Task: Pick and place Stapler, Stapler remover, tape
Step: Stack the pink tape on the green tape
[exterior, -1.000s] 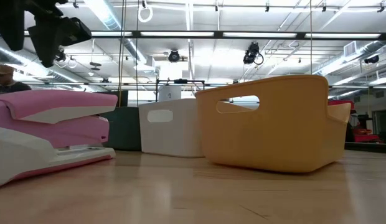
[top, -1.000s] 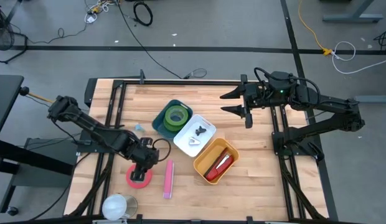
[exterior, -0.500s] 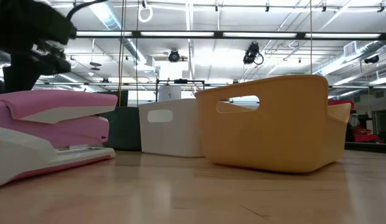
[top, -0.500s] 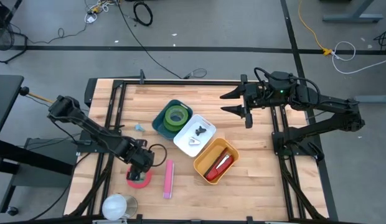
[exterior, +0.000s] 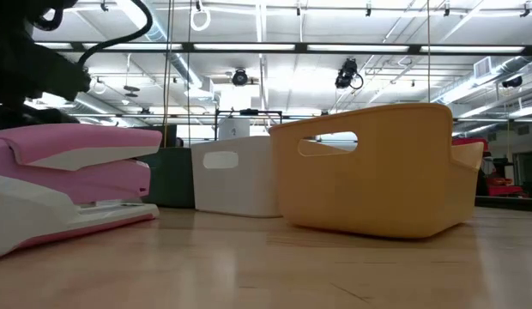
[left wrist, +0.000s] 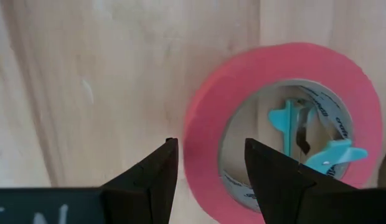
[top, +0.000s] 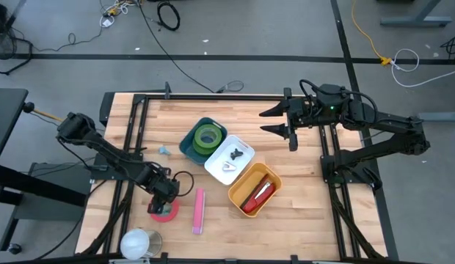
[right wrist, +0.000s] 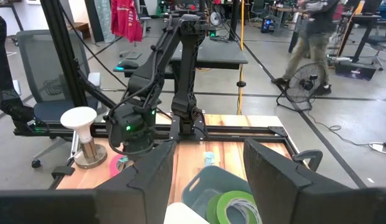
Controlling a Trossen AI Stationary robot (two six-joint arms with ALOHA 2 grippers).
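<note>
Red tape roll (left wrist: 286,124) lies flat on the tabletop (top: 301,202) beneath my left pincer (left wrist: 208,168), which has slid back over its rim, fingers apart, ready to descend and grasp.

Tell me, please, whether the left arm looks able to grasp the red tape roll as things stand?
Probably yes. The left gripper hangs right above the red tape roll with jaws open, one finger outside the rim and one over its hole, and nothing lies between them.
</note>
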